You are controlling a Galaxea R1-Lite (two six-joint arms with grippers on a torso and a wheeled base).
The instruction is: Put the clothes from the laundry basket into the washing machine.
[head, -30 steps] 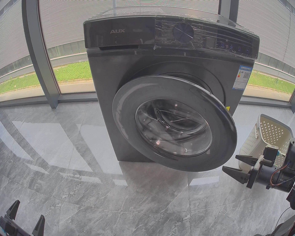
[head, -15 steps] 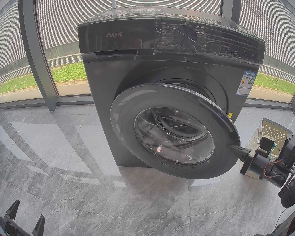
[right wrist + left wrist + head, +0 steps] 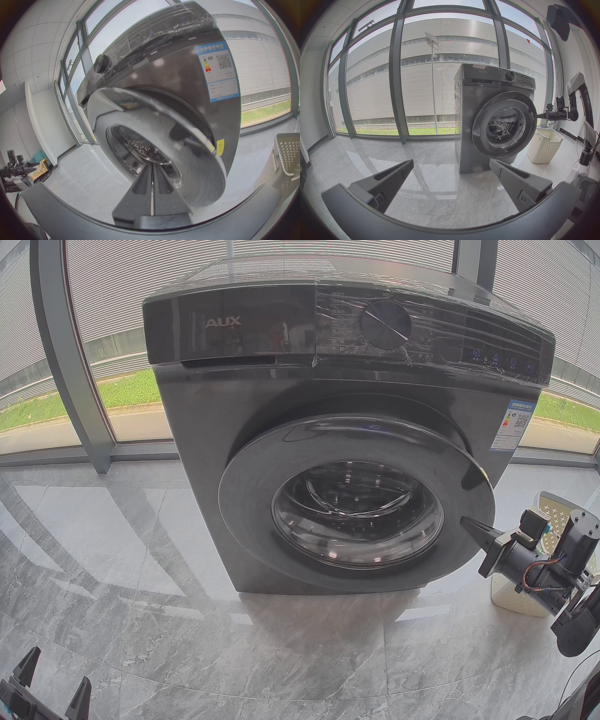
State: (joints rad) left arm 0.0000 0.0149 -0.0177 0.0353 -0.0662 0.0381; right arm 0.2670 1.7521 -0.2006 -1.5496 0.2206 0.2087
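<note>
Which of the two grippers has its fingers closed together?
The right gripper: its fingers are pressed together, tip at the rim of the washing machine door. The left gripper, well above the floor, has its fingers spread wide apart.

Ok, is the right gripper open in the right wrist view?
No, the right gripper has its two fingers pressed together, pointing at the washing machine door.
</note>
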